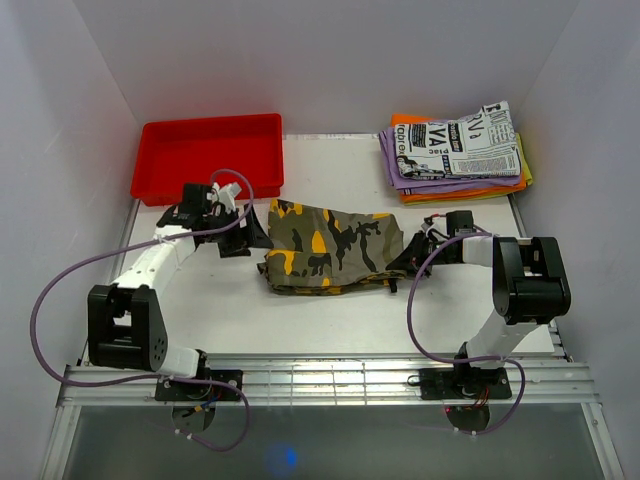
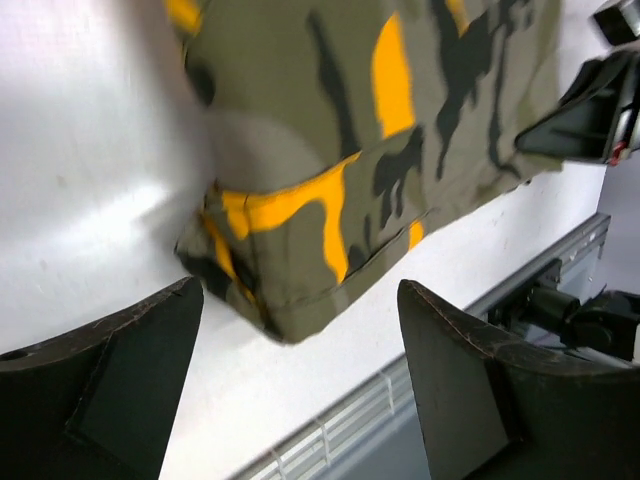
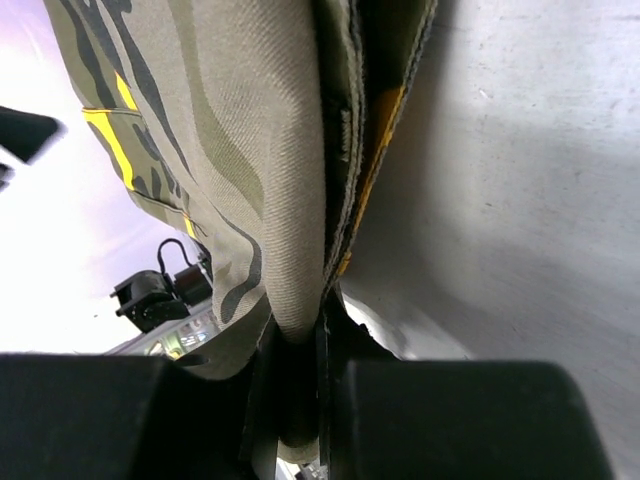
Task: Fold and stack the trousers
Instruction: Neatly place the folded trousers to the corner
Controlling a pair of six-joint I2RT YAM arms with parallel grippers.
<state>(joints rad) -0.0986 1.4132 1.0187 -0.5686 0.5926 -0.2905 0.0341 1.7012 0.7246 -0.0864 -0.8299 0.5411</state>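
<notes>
Right gripper (image 3: 300, 345) is clenched on the right-hand edge of the trousers (image 1: 335, 245), with several layers of cloth pinched between its fingers in the wrist view. Left gripper (image 2: 300, 300) has its jaws wide apart and holds nothing. A left corner of the folded bundle lies just beyond its fingers and touches neither, so far as the wrist view shows. The trousers lie as a compact, somewhat rumpled bundle at the middle of the white table (image 1: 330, 320). They are close to the red tray (image 1: 210, 150) at the rear left and to the stack of folded garments (image 1: 455, 150) at the rear right. Assessment: folding appears largely done; stacking is not yet done. Risks noted: with only one side gripped, a lift or drag toward the stack would likely let the free left side sag and the fold open out. The pinch may not hold every layer, so lower layers could slip and stay behind. Left jaws, if closed from this position, could catch only the top layer or push the corner and wrinkle the bundle.
</notes>
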